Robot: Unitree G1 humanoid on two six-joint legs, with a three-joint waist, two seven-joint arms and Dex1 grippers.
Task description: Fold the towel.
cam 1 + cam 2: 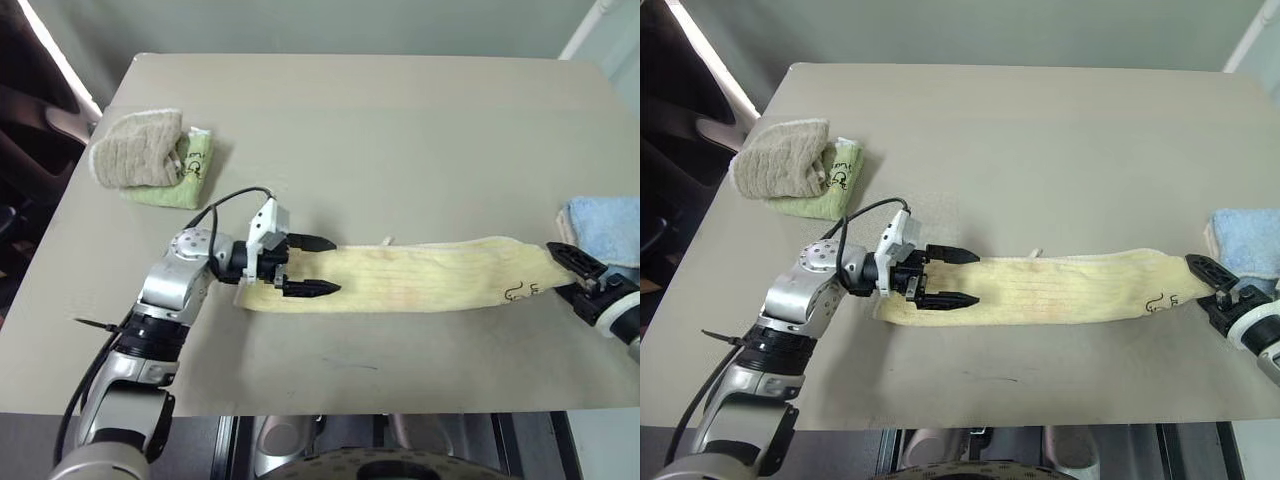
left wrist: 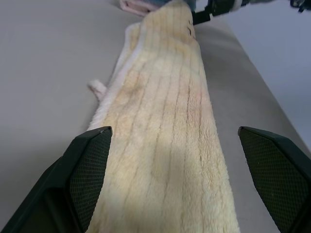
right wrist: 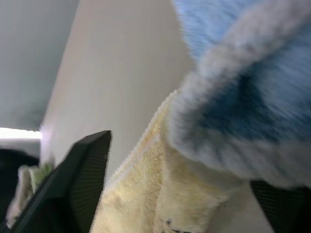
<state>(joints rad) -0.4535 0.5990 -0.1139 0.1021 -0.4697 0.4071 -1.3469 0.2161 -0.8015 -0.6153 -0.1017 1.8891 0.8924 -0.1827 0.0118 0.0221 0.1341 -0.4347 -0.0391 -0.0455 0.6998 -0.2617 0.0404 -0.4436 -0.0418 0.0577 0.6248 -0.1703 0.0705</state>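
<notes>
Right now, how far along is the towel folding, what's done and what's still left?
Done: the towel already lies as a long narrow strip across the table, so a lengthwise fold looks made. In hand: the left gripper hovers with open jaws at one end, and the right gripper sits at the lettered end, neither visibly gripping. Left: probably bringing one end over the other to shorten the strip.

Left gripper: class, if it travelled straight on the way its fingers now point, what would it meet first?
Probably the towel. The left gripper stands open over one end, pointing along the yellow strip and tilted slightly down. How far above the cloth it sits is unclear.
</notes>
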